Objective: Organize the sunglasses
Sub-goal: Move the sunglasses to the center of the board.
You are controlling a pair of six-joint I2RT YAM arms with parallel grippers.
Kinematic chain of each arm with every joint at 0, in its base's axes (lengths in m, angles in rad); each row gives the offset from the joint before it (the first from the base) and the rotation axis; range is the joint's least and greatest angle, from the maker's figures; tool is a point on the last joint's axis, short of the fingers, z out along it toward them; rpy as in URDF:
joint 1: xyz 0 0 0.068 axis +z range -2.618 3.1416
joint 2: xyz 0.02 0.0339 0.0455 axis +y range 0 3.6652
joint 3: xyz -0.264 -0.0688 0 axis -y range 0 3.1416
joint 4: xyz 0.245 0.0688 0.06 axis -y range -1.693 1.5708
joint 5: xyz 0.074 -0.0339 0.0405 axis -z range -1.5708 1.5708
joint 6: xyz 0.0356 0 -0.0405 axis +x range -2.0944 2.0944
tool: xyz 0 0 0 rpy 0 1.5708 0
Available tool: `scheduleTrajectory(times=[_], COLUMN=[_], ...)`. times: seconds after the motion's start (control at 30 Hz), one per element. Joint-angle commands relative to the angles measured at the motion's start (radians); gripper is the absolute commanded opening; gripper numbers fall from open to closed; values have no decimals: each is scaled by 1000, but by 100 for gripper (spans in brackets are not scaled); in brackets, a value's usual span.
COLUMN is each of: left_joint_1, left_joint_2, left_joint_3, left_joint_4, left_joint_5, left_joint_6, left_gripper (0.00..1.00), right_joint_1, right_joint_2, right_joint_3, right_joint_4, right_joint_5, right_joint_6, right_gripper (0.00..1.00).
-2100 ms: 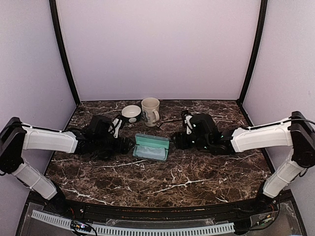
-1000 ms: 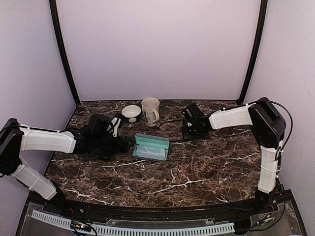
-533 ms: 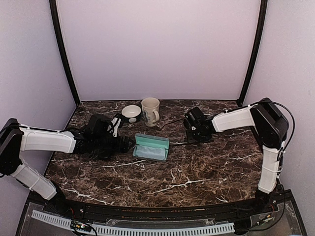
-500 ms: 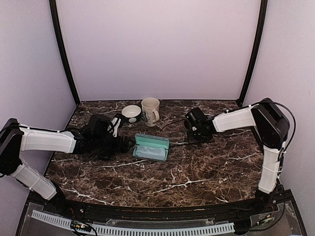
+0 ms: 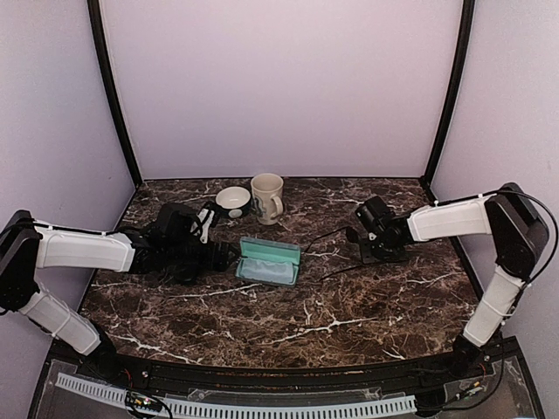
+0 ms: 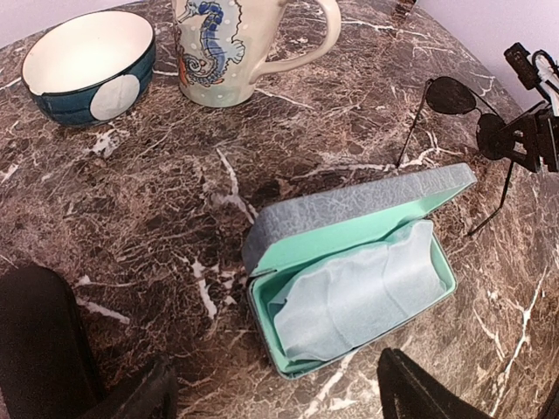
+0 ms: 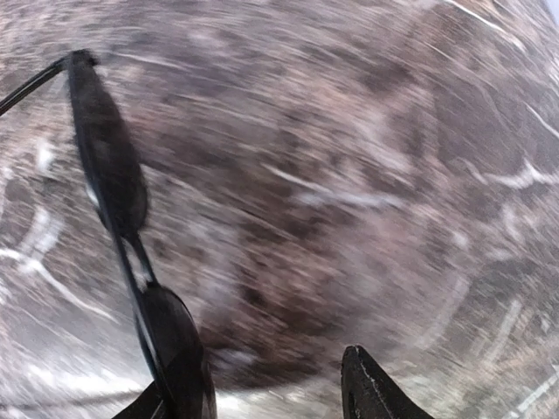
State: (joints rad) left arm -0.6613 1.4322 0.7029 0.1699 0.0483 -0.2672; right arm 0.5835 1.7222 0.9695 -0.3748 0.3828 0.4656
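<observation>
The right gripper point(image 5: 362, 237) now sits farther from the mug point(image 5: 267, 197) than it did half a second ago, drawn back towards its own side. The wire-framed sunglasses point(image 6: 452, 94) have travelled with it. Its jaws pinch the frame at one lens end (the contact itself drops below the edge of the wrist view). The other lens juts out ahead of the jaws, and the slim temple arms trail beyond them towards the grey-blue case point(image 6: 349, 205). In the right wrist view the table point(image 6: 131, 192) is smeared by motion while the glasses stay sharp. The left gripper point(image 6: 278, 393) has not shifted. Its jaws are spread wide and hold nothing, and the open case with its pale cloth point(image 6: 358, 292) lies just ahead of them, in line with the gap between the fingertips.
</observation>
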Motion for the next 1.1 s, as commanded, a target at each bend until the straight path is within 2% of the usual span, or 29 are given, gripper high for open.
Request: scheduleTrajectory(times=[0.0, 0.17, 0.47, 0.67, 0.77, 0.93, 1.07], left_joint_1=[-6, -6, -9, -9, -9, -9, -10], left_joint_2=[-12, -13, -20, -8, 1, 7, 2], left_joint_3=[13, 12, -4, -2, -2, -3, -4], left_joint_4=[8, 7, 20, 26, 34, 40, 37], left_joint_5=[10, 13, 15, 21, 30, 33, 32], left_joint_6=[-8, -15, -26, -23, -26, -28, -27], left_gripper=[81, 81, 81, 81, 81, 81, 81], right_joint_1=[-59, -114, -113, -110, -105, -99, -99], right_joint_2=[-84, -122, -121, -184, -205, -206, -199], right_joint_3=[-62, -96, -145, -195, -221, -241, -229], right_joint_4=[-33, -25, 79, 110, 123, 136, 127], right_joint_5=[15, 0, -161, -195, -209, -230, -214], right_joint_6=[11, -1, 59, 125, 149, 167, 166], right_gripper=[55, 55, 60, 61, 57, 40, 35])
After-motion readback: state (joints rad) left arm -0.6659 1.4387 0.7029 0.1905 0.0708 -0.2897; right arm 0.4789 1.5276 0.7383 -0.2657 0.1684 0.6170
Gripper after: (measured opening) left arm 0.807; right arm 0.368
